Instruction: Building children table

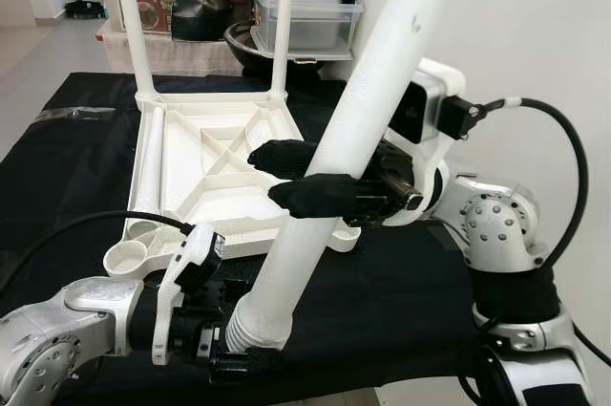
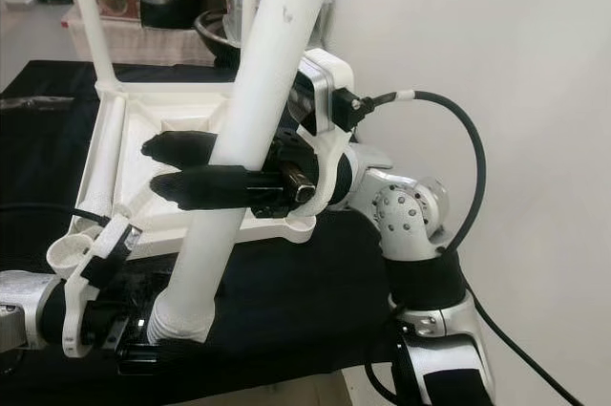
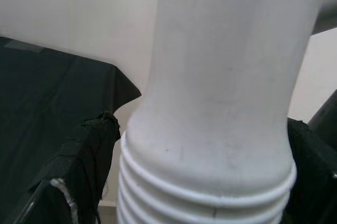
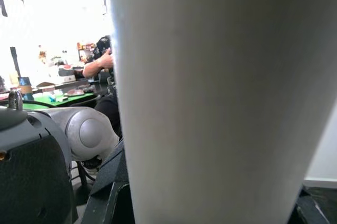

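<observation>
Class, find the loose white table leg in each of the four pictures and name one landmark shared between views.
Left eye view: leg slants from top right to bottom centre.
Right eye view: leg slants down the centre-left.
Left wrist view: its ribbed end looms close.
Right wrist view: the shaft covers centre and right.
Landmark: the right pincer clamped around the leg, in both eye views.

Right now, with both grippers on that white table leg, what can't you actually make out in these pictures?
- White table leg: its upper end is cut off by the top edge in both eye views.
- Left gripper: the far side of its hold on the threaded end is hidden behind the leg.
- Upturned tabletop: part of its right edge is covered by the leg and the right gripper.
- Person: small and washed out by glare in the right wrist view.
</observation>
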`<state>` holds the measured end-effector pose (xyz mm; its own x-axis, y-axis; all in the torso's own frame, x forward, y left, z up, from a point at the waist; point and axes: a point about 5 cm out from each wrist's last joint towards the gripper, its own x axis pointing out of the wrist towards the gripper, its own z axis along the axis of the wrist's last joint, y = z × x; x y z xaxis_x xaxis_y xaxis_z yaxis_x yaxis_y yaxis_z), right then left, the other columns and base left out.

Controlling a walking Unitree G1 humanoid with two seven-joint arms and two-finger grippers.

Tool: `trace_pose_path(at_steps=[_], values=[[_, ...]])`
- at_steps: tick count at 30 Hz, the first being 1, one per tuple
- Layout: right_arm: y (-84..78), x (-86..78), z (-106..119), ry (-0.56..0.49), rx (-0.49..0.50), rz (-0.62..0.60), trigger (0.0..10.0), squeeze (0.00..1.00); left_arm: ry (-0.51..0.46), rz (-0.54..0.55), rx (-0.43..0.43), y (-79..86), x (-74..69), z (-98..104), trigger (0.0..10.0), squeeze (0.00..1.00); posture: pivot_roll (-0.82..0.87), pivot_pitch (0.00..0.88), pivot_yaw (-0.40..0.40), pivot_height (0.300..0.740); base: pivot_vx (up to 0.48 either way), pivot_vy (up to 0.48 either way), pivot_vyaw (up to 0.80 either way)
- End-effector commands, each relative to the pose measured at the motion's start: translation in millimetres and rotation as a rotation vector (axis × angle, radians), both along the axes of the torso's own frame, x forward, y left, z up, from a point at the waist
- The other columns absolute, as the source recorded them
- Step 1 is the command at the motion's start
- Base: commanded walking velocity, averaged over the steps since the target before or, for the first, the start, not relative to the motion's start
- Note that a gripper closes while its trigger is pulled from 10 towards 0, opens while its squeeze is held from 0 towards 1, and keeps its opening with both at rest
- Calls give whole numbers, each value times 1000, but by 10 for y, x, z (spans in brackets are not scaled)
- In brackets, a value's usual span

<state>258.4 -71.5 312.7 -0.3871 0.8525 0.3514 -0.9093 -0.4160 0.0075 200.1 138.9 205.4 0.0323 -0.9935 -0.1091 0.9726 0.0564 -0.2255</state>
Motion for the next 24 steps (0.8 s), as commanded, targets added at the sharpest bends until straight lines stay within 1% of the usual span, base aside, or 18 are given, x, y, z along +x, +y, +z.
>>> trace_pose_path(at_steps=[1,4,9,10,13,23,24], values=[[13,-18,42,-23,16,17,0,0,-6,-26,33,-18,-6,-12,10000,0,103,0,-110,740,0,0,0],[44,-31,33,-20,16,28,0,0,-11,-32,25,-59,11,-12,10000,0,99,0,-109,740,0,0,0],[61,-46,30,-18,18,38,0,0,-16,-49,18,-75,9,-3,10000,0,99,0,-109,740,0,0,0],[66,-48,28,-17,18,41,0,0,-13,-60,19,-76,5,-6,0,0,99,0,-109,740,0,0,0],[75,-50,28,-16,20,45,0,0,-10,-91,23,-69,-17,-11,0,0,99,0,-109,740,0,0,0],[87,-42,33,-21,30,32,0,0,-17,-83,13,-69,0,-12,0,0,101,0,-108,740,0,0,0],[104,-4,23,-25,15,-29,1529,0,-24,-73,16,-56,13,-10,0,0,101,0,-108,740,0,0,0]])
